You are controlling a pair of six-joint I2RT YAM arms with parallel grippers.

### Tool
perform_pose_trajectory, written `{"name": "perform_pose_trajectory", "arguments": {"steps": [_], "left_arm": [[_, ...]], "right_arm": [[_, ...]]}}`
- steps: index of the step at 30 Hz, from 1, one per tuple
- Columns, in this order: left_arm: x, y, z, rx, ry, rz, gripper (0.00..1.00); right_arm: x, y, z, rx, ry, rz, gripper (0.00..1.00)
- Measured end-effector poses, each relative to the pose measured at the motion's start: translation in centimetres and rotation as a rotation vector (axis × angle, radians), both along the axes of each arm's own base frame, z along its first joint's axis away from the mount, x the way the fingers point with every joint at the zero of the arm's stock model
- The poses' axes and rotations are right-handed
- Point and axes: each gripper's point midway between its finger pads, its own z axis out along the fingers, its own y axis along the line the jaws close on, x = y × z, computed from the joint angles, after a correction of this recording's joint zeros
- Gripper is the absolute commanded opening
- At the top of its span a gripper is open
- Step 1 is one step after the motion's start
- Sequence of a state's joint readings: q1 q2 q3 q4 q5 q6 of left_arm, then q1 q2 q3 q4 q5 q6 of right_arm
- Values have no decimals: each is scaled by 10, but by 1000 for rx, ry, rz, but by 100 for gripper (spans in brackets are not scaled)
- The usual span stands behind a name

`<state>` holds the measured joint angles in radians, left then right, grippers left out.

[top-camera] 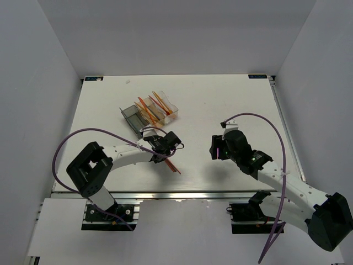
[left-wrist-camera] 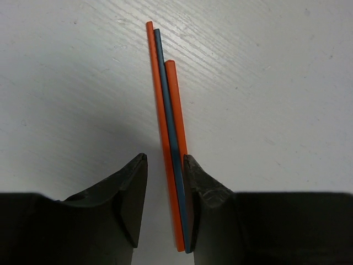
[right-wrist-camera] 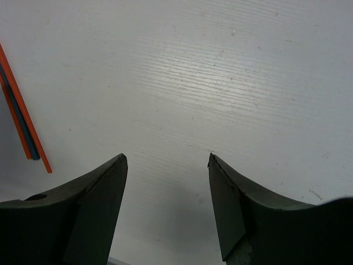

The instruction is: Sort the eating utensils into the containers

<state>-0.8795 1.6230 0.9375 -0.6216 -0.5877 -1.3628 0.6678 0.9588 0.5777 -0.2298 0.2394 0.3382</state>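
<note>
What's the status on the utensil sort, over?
Left gripper open astride three utensils, not clamped. Right gripper open, empty. Nothing between utensils and containers.

orange and blue on white
we see two orange utensils [left-wrist-camera: 160, 110], one blue utensil [left-wrist-camera: 167, 110], a white faintly streaked table [left-wrist-camera: 276, 83] and a smoky grey bin [top-camera: 131, 118].
</note>
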Motion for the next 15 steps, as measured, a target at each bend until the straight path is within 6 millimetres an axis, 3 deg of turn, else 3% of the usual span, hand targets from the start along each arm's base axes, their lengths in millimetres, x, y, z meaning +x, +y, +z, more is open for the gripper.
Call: {"name": "perform_pose_trajectory", "arguments": {"steps": [15], "left_arm": [[-2, 1, -3, 2, 12, 7, 41]], "right_arm": [[0, 0, -3, -8, 9, -1, 64]]}}
